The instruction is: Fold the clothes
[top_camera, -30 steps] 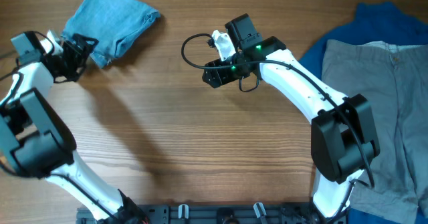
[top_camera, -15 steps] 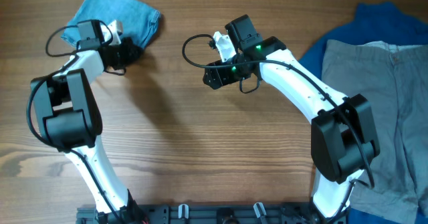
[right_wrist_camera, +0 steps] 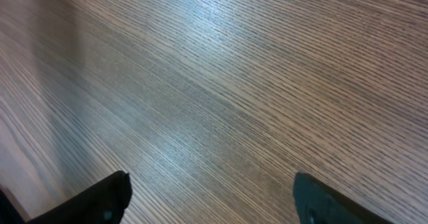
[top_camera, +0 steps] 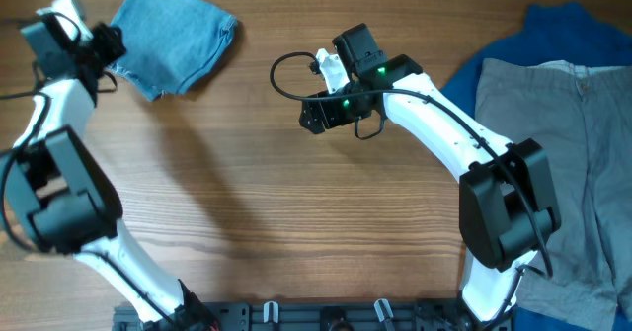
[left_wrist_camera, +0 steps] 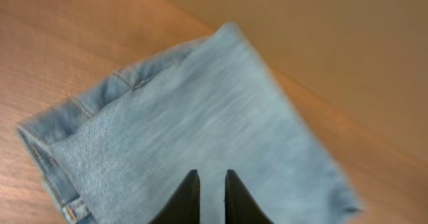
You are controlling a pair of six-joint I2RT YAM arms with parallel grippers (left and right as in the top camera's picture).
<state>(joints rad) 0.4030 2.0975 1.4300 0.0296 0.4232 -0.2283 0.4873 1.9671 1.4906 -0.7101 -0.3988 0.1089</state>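
Folded jeans [top_camera: 173, 35] sit bundled at the desk's [top_camera: 296, 222] far-left corner.
Your left tool [left_wrist_camera: 209, 177] hovers over them, nearly closed and empty; your right tool [right_wrist_camera: 210, 178] gapes wide elsewhere. Denim looks soft, weighty and grippy, so pinch the thick seamed edge.

The black two-finger left gripper [top_camera: 107, 44] has swung away from the near edge of the folded light-blue denim jeans [top_camera: 176, 30], where it sat half a second ago. It is now at the far left, just off the bundle's left edge. The white left arm [top_camera: 51, 102] no longer bends inward toward the middle.
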